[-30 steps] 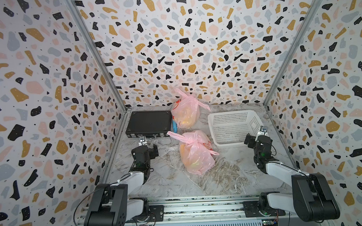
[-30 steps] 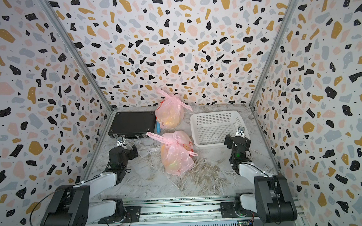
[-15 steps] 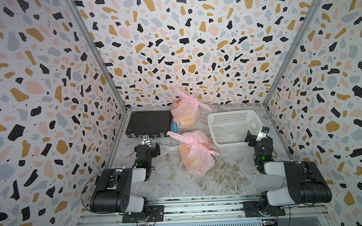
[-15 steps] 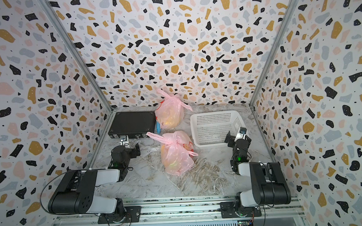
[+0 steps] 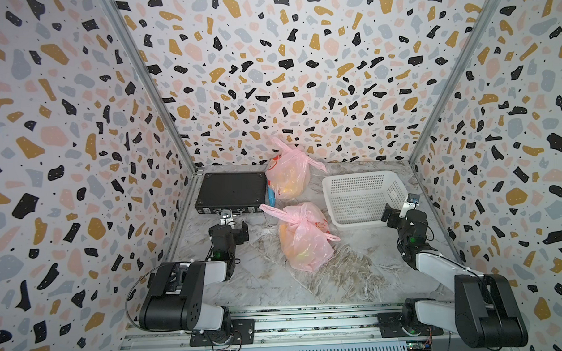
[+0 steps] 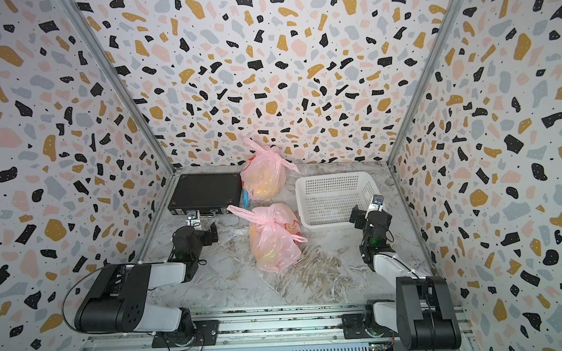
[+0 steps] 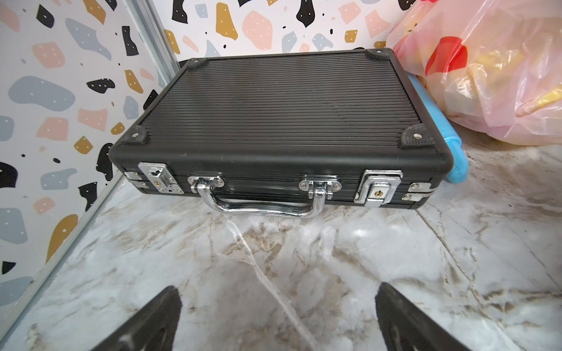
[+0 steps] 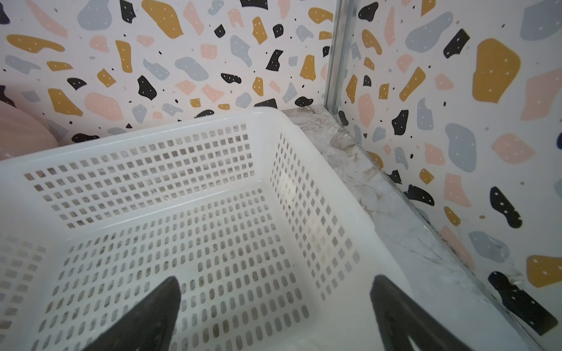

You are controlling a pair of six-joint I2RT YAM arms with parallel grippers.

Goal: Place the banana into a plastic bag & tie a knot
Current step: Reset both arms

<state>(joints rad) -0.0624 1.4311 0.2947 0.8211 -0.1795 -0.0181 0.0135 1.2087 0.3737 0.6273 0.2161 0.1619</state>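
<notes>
Scene: a marble tabletop (image 5: pixel 264 279) inside speckled walls, with two robot arms at the near edge.
Near pink plastic bag (image 5: pixel 303 243): lies mid-table between the arms, full and rounded. Its neck is drawn into a knot (image 5: pixel 290 218), with one tail pointing toward the black case (image 5: pixel 232 191) and a loop sticking out on the basket side.
Banana: not clear as a shape. Yellow contents (image 5: pixel 296 251) show through the film of the near bag, so it is most likely inside.
Far pink plastic bag (image 6: pixel 263 178): also tied, standing by the back wall, touching a blue object (image 7: pixel 438 133) that lies along the case.
Left gripper (image 7: pixel 278 307): jaws spread wide and holding nothing, low over bare marble and facing the case handle, well apart from the near bag.
Right gripper (image 8: pixel 275 291): jaws spread wide and holding nothing, poised over the empty white basket (image 8: pixel 304 142), also apart from the bag.
Handling, as a judgement: the film is thin, soft and slippery. It will crumple and stretch rather than push back. The load looks light but loose, so it would swing and sag if lifted.
Where to hold: the gathered neck just under the knot, or the tails, where the layers bunch thick enough to pinch.
Risk: squeezing the belly could bruise the fruit or tear the film.
</notes>
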